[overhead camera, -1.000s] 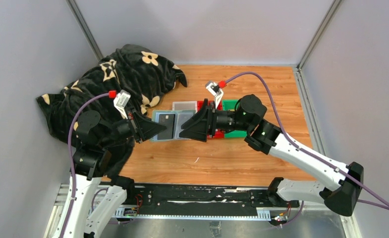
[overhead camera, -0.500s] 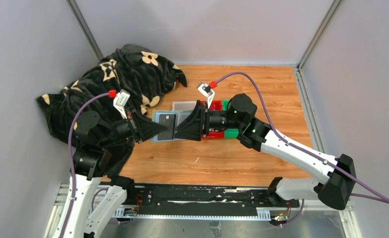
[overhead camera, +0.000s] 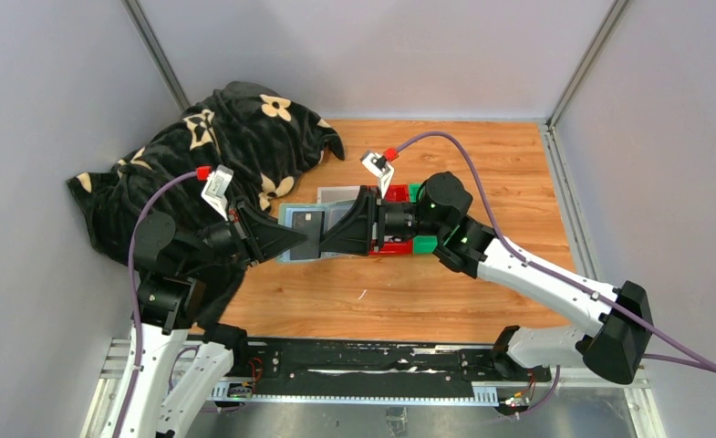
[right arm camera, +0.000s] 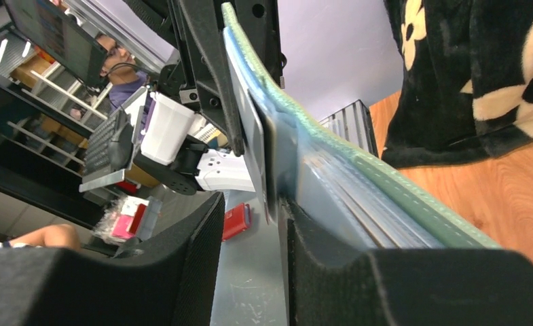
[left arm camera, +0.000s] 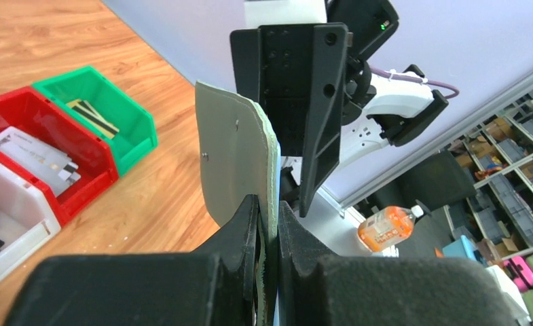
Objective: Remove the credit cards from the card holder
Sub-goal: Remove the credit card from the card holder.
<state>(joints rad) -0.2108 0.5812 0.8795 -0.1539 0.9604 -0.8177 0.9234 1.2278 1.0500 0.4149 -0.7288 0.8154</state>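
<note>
Left claw (left arm camera: 267, 227) clamps the card holder (left arm camera: 236, 156), held off the table (overhead camera: 409, 292). Right claw (right arm camera: 253, 234) straddles 1 credit card (right arm camera: 253, 146), jaws apart. We should pinch that card alone, then draw it straight along its slot.

Sage-green folding card holder (overhead camera: 288, 217) mid-table, left gripper (overhead camera: 292, 239) at its left side, right gripper (overhead camera: 331, 239) at its right. Just behind, running rightward: white plastic tray (overhead camera: 338, 193), red plastic tray (overhead camera: 396, 193), green plastic tray (overhead camera: 424, 245). Black flowered fleece blanket (overhead camera: 226, 137) far left.
</note>
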